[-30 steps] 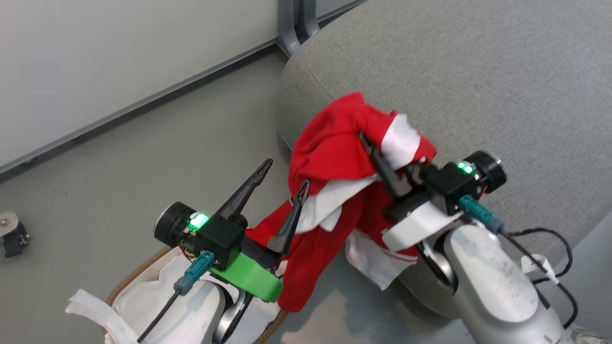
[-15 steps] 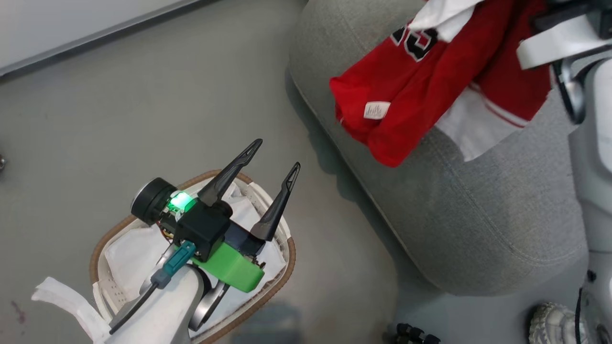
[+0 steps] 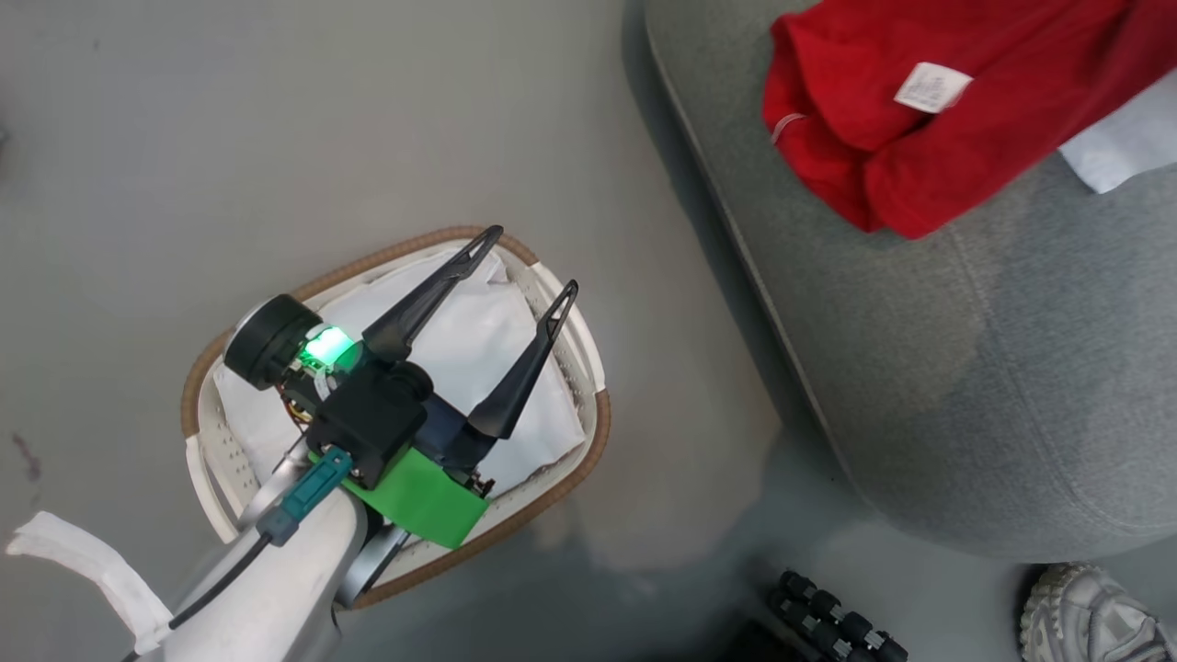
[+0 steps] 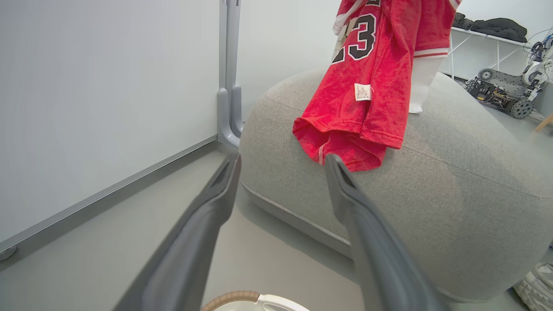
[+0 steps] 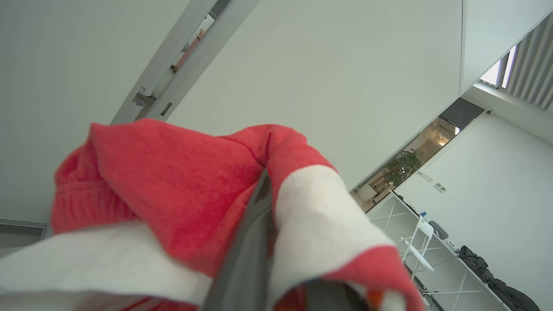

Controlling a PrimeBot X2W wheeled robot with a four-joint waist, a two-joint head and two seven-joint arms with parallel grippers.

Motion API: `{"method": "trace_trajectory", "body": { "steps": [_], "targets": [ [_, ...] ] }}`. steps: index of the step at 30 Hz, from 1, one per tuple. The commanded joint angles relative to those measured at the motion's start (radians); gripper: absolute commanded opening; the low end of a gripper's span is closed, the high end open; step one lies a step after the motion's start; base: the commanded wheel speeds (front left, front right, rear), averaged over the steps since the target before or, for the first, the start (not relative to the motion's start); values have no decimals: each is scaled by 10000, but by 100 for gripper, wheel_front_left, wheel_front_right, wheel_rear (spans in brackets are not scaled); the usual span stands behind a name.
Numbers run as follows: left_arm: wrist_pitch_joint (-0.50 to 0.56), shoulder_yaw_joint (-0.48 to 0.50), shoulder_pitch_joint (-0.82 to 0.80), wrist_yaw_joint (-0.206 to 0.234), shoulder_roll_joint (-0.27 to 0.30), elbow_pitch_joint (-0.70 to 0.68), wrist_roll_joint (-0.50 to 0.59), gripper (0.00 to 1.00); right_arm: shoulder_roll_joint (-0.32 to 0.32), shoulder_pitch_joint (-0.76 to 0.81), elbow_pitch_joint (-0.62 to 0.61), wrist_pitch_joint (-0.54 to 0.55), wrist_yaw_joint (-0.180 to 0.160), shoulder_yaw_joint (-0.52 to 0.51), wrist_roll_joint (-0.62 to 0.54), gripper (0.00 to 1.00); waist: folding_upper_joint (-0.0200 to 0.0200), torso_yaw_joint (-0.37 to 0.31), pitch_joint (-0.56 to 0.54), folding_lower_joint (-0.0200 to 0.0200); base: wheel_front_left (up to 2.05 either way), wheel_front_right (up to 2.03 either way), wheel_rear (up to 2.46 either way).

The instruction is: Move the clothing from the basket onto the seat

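The clothing (image 3: 883, 138), a red jersey with a small white tag, lies over the near edge of the grey seat (image 3: 1011, 368) at the upper right of the head view. In the left wrist view the clothing (image 4: 367, 65) hangs from above, its hem resting on the seat (image 4: 453, 194). My right gripper (image 5: 264, 190) is shut on the clothing (image 5: 173, 185), whose red and white folds drape over its fingers. My left gripper (image 3: 534, 258) hangs open and holds nothing above the basket (image 3: 598, 432), which contains a white sheet (image 3: 487, 349). The left gripper (image 4: 283, 159) points toward the seat, with the basket rim (image 4: 233, 297) below.
Grey floor separates the basket and the seat. A pale shoe (image 3: 1085, 616) and a black ribbed part (image 3: 828, 616) sit at the bottom right. A white wall with a grey post (image 4: 229, 86) stands behind the seat. A small wheeled machine (image 4: 501, 90) sits beyond.
The head camera has swung down and left, so the basket now sits mid-picture. The right gripper has carried the clothing from beside the seat's edge up over the seat. The left gripper stays open.
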Motion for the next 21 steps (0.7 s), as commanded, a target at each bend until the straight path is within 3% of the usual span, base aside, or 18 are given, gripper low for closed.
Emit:
{"method": "trace_trajectory", "body": {
  "steps": [1, 9, 18, 19, 20, 21],
  "targets": [
    [-6, 15, -197, 4, 155, -33, -58, 100, -105, -2, -52, 90, -16, -342, -17, 0, 0, 485, 759, -1, 0, 0, 0],
    [-6, 35, -229, 4, 493, -95, -115, 100, 207, 757, 96, 546, -16, -1887, -107, 0, 0, 584, 1438, -1, 0, 0, 0],
    [-6, 209, -313, 4, 624, -15, -152, 100, 814, 1239, 1452, 152, -16, -2948, -76, 0, 0, 624, 1719, -1, 0, 0, 0],
    [-6, 244, -316, 4, 608, 16, -152, 100, 911, 1256, 1536, 39, -16, -2992, -66, 24, 0, 621, 1687, -1, 0, 0, 0],
    [-6, 278, -311, 4, 575, 65, -139, 100, 1025, 1297, 1605, -119, -16, -3022, -106, 77, 0, 623, 1611, -1, 0, 0, 0],
    [-6, 306, -314, 4, 530, 104, -137, 100, 1114, 1333, 1663, -216, -16, -3042, -146, 100, 0, 629, 1546, -1, 0, 0, 0]
  ]
}}
